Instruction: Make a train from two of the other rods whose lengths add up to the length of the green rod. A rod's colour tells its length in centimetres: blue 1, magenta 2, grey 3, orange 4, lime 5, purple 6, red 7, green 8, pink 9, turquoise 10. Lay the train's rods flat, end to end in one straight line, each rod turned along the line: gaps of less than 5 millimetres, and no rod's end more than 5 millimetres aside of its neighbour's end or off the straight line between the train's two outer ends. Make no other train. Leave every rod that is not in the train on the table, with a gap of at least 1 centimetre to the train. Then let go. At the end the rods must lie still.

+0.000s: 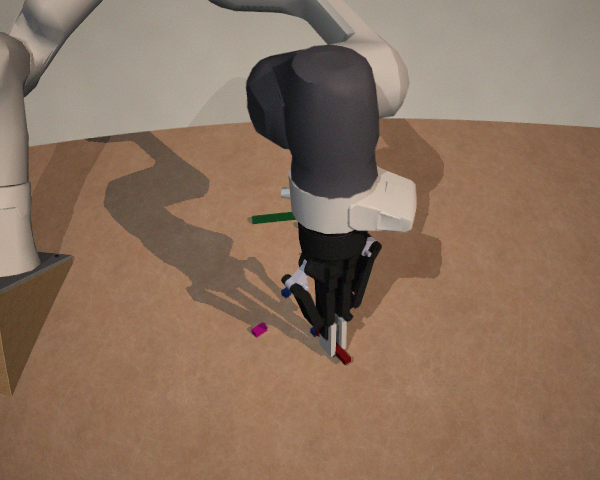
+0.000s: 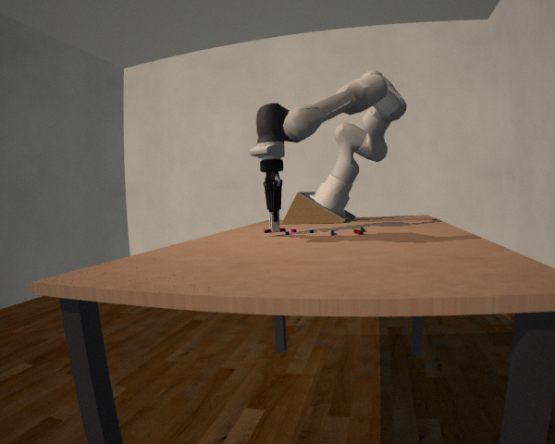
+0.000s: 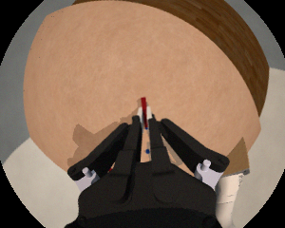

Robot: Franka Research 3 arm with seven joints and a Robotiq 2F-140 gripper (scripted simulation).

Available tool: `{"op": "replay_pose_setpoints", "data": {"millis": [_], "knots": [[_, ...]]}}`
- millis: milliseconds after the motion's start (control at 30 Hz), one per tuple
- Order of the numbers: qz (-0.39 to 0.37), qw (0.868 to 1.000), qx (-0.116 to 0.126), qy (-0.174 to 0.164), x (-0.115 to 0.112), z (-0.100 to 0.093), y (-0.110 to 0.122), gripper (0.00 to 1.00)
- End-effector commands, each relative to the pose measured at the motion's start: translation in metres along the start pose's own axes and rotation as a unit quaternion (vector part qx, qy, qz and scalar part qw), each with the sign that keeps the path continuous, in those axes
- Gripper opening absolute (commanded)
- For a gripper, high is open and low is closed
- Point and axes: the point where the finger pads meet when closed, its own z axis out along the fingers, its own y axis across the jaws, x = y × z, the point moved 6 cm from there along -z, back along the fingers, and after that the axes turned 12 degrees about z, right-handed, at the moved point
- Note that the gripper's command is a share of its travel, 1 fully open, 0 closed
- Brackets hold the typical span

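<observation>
My gripper is shut on a red rod, low at the table. The rod lies lengthwise between the fingertips and sticks out at both ends. A small blue rod is at its end nearer the green rod; the fingers partly hide this end, so gap and alignment cannot be told. The green rod lies farther back in the top view, partly hidden by the arm.
A second blue rod lies behind the fingers. A magenta rod lies left of them in the top view. A purple rod and another red rod show in the exterior view.
</observation>
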Motion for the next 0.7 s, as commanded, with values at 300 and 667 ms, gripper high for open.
{"op": "replay_pose_setpoints", "data": {"millis": [300,667], "knots": [[-0.003,1.000,0.001,0.001,0.000,0.006,-0.002,0.03],[-0.003,1.000,0.001,0.001,0.000,0.011,-0.002,0.03]]}}
